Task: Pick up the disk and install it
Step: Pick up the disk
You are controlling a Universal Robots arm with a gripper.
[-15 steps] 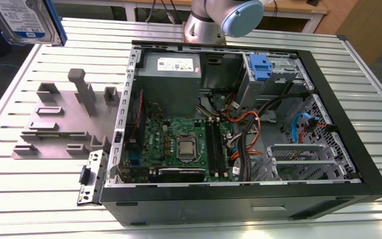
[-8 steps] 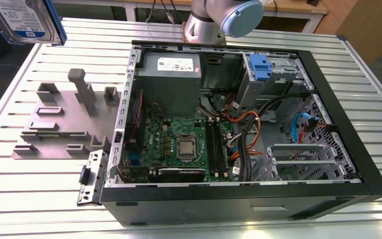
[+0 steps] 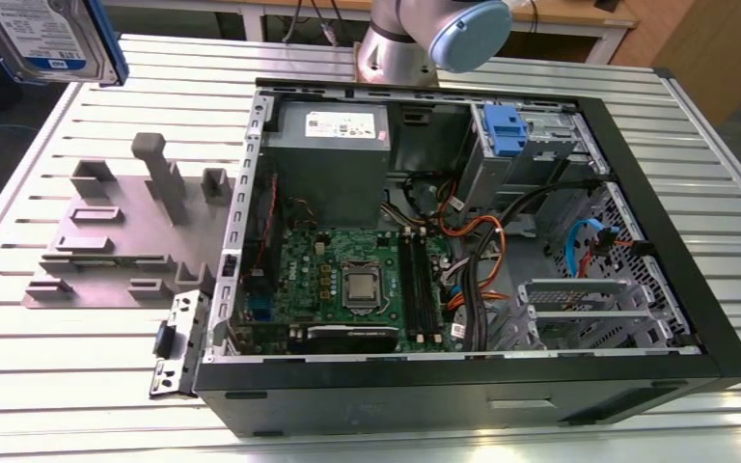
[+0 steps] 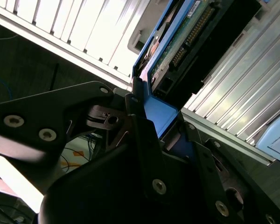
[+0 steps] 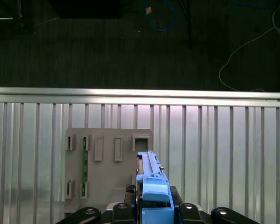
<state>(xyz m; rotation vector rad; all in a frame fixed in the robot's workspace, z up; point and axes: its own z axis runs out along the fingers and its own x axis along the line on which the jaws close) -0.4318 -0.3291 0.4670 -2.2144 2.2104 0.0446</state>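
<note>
Gripper (image 5: 153, 209) is clamping the disk (image 3: 49, 39) by its blue side rails, with the fingers (image 4: 144, 140) closing on it edge-on in both wrist views. The disk is hanging in the air at the exterior view's far left, clear of the slatted surface (image 3: 705, 145). Grey fixture (image 3: 120, 236) is sitting on the slats below the gripper. Open PC case (image 3: 628, 289) is lying well apart from the gripper, toward the exterior view's right, motherboard facing up. Inside it, a grey metal box (image 3: 332, 145) is sitting at the back, and a blue clip (image 3: 505, 130) is standing in the drive bay further right.
</note>
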